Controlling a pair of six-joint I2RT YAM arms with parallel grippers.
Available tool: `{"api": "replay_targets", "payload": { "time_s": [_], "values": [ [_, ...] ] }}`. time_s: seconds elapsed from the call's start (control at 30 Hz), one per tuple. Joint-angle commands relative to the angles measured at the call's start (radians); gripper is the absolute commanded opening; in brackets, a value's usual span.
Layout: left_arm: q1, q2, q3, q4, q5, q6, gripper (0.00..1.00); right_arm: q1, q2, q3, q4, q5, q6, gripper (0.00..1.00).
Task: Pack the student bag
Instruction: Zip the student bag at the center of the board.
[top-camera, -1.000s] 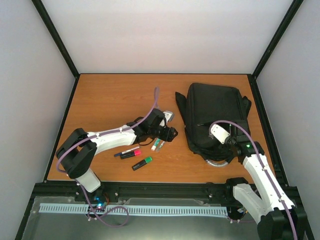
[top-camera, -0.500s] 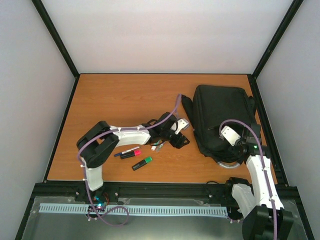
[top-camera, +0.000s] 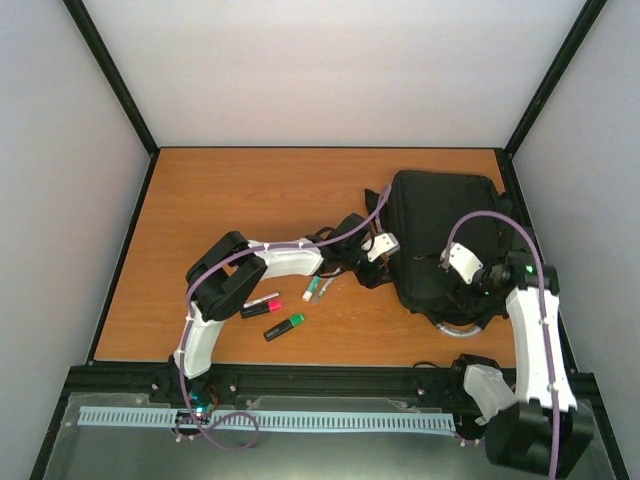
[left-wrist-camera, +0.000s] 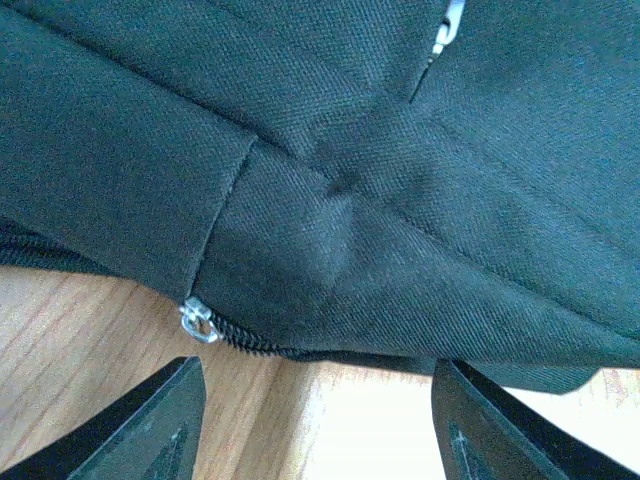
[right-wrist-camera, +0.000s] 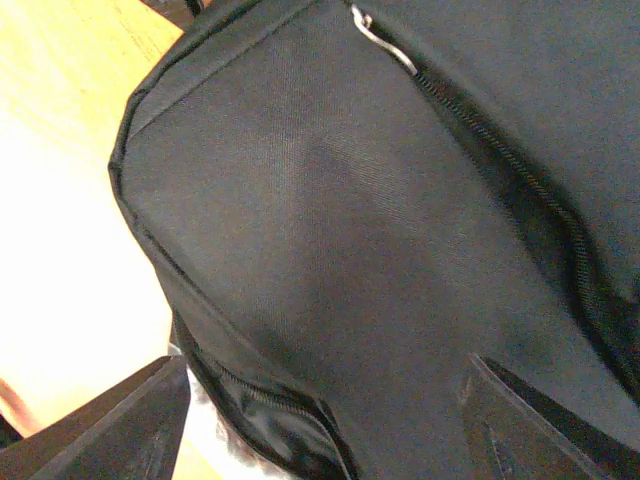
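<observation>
The student bag (top-camera: 440, 225), a large black backpack, lies flat at the right of the table, its grey loop handle (top-camera: 455, 326) toward the near edge. My left gripper (top-camera: 375, 270) is at the bag's left edge. In the left wrist view it (left-wrist-camera: 318, 420) stands open over bare wood, just short of the bag's (left-wrist-camera: 330, 170) hem and a silver zip pull (left-wrist-camera: 198, 322). My right gripper (top-camera: 458, 290) hovers over the bag's near end. The right wrist view shows it (right-wrist-camera: 330, 430) open, with black fabric (right-wrist-camera: 330, 220) and a partly open zip (right-wrist-camera: 270, 400) below.
Left of the bag lie a pink marker (top-camera: 262, 306), a green marker (top-camera: 285, 326) and small white and green items (top-camera: 316, 290). The left arm stretches across the table's middle. Black frame posts and grey walls close in the table.
The right gripper was shut and now stands open, still over the bag. The left arm has reached right from the markers to the bag's edge. The bag has shifted right.
</observation>
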Motion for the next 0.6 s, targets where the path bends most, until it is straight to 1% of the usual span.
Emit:
{"api": "replay_targets", "payload": {
  "time_s": [0.0,0.1,0.2,0.3,0.33,0.37,0.47,0.57],
  "values": [
    [0.012,0.050,0.073,-0.024,0.054,0.073,0.65,-0.008,0.124,0.013,0.066,-0.052,0.140,0.76],
    [0.018,0.069,0.089,0.008,0.072,0.078,0.66,-0.009,0.166,0.054,0.143,-0.028,0.227,0.77],
    [0.020,0.101,0.143,0.002,0.109,0.085,0.66,-0.027,0.266,0.117,0.242,0.110,0.330,0.77],
    [0.017,0.140,0.203,-0.032,0.140,0.088,0.66,-0.114,0.422,0.254,0.208,0.058,0.381,0.77],
    [0.014,0.143,0.207,-0.029,0.144,0.088,0.69,-0.135,0.465,0.286,0.210,0.050,0.396,0.77],
    [0.009,0.144,0.210,-0.026,0.147,0.089,0.69,-0.148,0.499,0.308,0.220,0.059,0.411,0.77],
    [-0.013,0.138,0.216,-0.035,0.153,0.087,0.68,-0.157,0.583,0.329,0.274,0.114,0.440,0.77],
    [-0.043,0.119,0.188,-0.022,0.149,0.078,0.66,-0.157,0.686,0.347,0.283,0.130,0.458,0.77]
  ]
}}
